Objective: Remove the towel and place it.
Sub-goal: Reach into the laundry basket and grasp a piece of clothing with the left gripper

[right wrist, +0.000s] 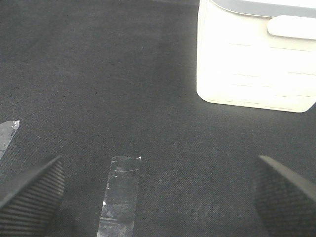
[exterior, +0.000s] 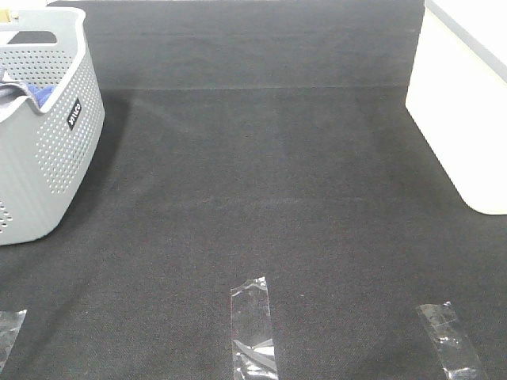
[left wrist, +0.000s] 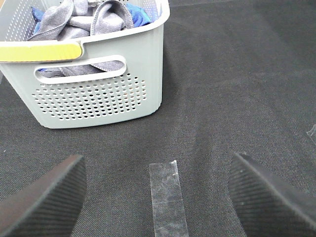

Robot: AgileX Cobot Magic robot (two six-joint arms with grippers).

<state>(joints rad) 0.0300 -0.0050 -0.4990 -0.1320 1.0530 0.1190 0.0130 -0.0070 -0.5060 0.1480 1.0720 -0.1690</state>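
The slate-grey towel [left wrist: 79,22] lies crumpled inside the grey perforated basket [left wrist: 98,94], beside a bright blue cloth [left wrist: 138,12]. In the exterior high view the basket [exterior: 55,150] stands at the far left, with a bit of the blue cloth [exterior: 40,95] showing over its rim; neither arm appears there. My left gripper [left wrist: 158,197] hovers open over the black mat, short of the basket, its two dark fingers [left wrist: 44,197] wide apart and empty. My right gripper [right wrist: 158,197] is open too, above the mat, with nothing between its fingers [right wrist: 32,195].
A white bin [exterior: 467,103] stands at the right edge, also visible as the white bin [right wrist: 256,59] in the right wrist view. Clear tape strips [exterior: 253,328] [exterior: 447,336] mark the near part of the black mat [exterior: 261,182].
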